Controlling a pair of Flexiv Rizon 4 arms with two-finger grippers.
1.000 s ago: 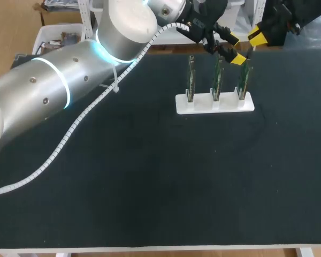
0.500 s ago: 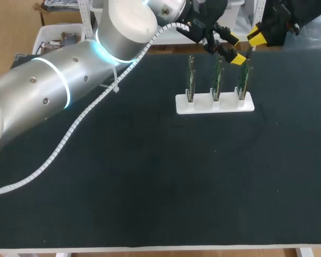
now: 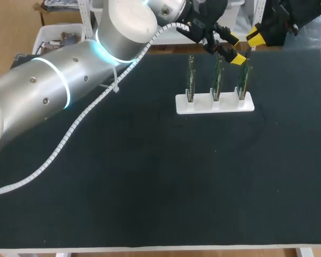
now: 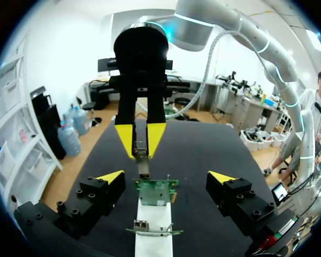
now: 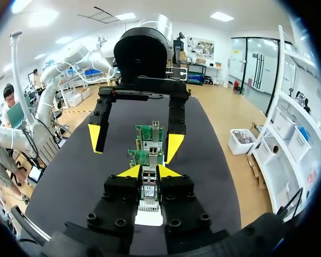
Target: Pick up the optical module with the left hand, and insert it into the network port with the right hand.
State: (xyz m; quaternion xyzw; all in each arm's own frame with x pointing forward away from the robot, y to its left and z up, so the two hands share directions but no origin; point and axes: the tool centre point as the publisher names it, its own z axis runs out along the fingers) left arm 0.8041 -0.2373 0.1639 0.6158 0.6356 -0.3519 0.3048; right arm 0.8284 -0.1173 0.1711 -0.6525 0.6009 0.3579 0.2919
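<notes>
Left arm (image 3: 53,101): comes in from the left edge and reaches across the dark worktop (image 3: 150,176) to its far side, past the middle.

Left fingers (image 4: 111,176): released and spread wide with nothing between them. In the head view they hang above the row of boards, over its right part. In the left wrist view one yellow tip stands on each side of the rightmost board's top edge, apart from it.

Holder (image 3: 214,104): a white strip lying flat on the far part of the worktop, running left to right.

Circuit boards (image 3: 218,77): three green boards standing upright in the holder in a row, set apart from one another.

Optical module (image 4: 143,160): a slim metal piece gripped between the right arm's yellow tips. Its free end points at the top of the rightmost board, just beside it. Whether it touches the board cannot be told.

Right fingers (image 5: 169,171): clenched on the optical module from two sides. They sit above the holder's right end, facing the left fingers across the rightmost board.
</notes>
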